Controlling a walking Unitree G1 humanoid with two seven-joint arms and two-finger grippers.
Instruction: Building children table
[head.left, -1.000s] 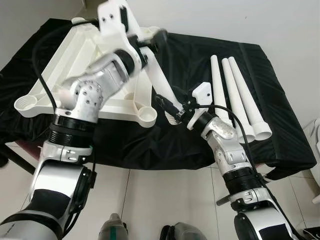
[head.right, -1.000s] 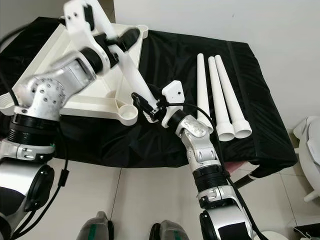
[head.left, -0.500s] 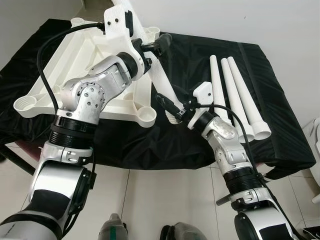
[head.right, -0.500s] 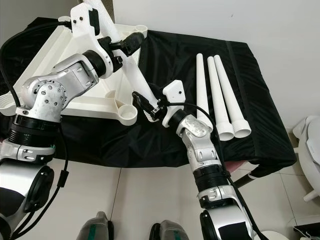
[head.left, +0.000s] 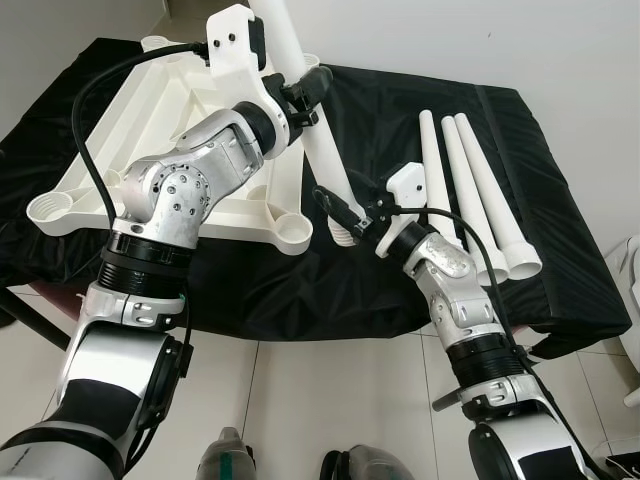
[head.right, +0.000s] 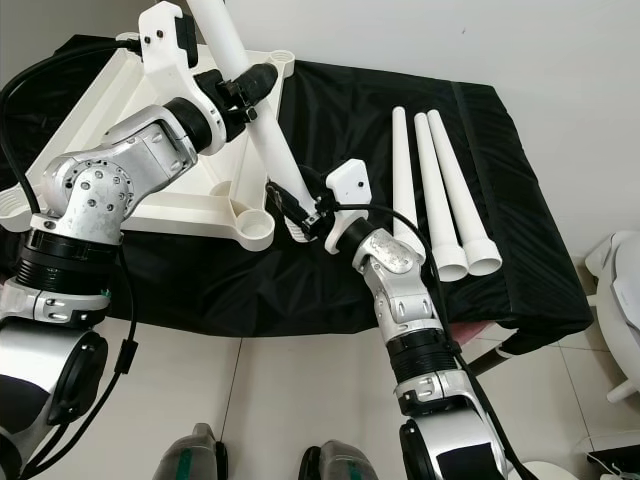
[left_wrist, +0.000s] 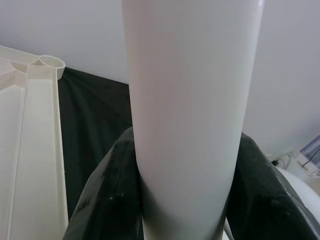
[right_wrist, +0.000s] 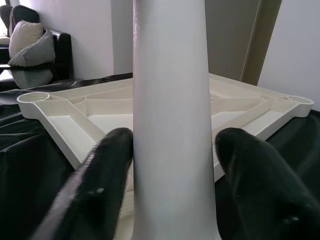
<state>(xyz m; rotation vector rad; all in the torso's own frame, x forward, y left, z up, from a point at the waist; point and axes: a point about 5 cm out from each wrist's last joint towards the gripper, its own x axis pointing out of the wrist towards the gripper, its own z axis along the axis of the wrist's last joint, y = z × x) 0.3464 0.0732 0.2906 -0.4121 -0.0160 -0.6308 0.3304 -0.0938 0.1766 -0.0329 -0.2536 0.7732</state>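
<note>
Leg (head.left: 318, 140): held steeply tilted, upper shaft clamped by left gripper (head.left: 305, 92), lower end clamped by right gripper (head.left: 347, 212).
Socket (head.left: 293, 231): tabletop (head.left: 150, 120) near-right corner, just left of leg's lower end.

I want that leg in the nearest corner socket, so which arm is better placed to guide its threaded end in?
Right, probably. The right gripper holds the table leg at its low threaded end, beside the corner socket. The left gripper grips it higher up.

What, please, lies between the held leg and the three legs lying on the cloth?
Bare black cloth in the left eye view, plus the right gripper's white mount.
</note>
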